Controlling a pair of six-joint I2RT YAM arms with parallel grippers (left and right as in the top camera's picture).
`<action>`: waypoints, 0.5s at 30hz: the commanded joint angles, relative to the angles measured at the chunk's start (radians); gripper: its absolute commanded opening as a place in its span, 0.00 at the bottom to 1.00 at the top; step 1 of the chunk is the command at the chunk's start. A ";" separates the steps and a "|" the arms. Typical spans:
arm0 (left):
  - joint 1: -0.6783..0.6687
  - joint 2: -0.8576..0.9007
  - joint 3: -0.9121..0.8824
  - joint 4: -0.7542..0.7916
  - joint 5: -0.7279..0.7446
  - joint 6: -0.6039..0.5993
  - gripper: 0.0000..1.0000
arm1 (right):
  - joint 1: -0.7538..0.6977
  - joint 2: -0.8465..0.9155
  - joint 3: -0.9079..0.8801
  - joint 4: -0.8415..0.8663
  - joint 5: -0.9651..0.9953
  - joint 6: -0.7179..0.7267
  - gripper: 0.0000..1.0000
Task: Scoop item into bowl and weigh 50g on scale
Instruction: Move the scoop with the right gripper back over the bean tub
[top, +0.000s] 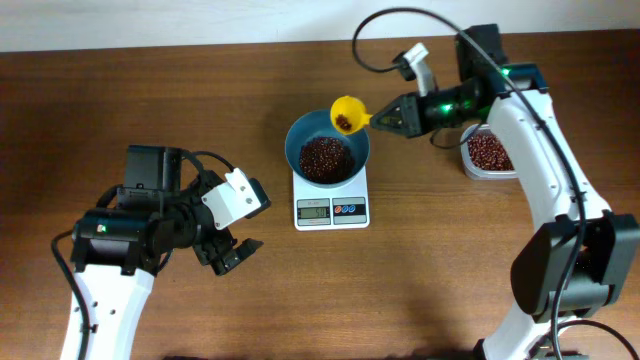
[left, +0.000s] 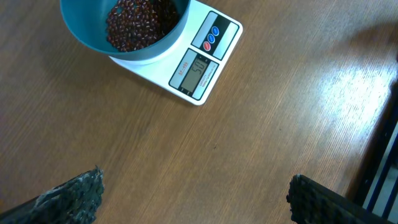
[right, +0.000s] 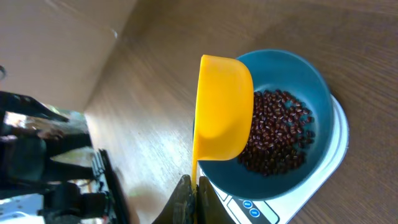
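Pinched shut on the thin handle of a yellow scoop (right: 224, 109), the right gripper (right: 189, 200) is holding it above the rim of the teal bowl (top: 362, 150), with a few beans showing inside the scoop. Beans (top: 325, 158) are lying heaped in the bowl, which is sitting on the white scale (top: 332, 210). More are resting in a clear tub (top: 470, 165) beside the right arm. Well apart from the scale, the left gripper (top: 232, 255) is hovering over the table (top: 450, 280), jaws spread wide and holding nothing.
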 joint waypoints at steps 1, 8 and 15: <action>0.006 -0.007 -0.002 0.002 -0.001 0.009 0.99 | -0.060 -0.032 0.019 0.003 -0.108 0.030 0.04; 0.006 -0.007 -0.002 0.002 -0.001 0.009 0.99 | -0.212 -0.032 0.019 -0.018 -0.114 0.029 0.04; 0.006 -0.007 -0.002 0.002 -0.001 0.009 0.99 | -0.376 -0.032 0.019 -0.132 -0.031 -0.071 0.04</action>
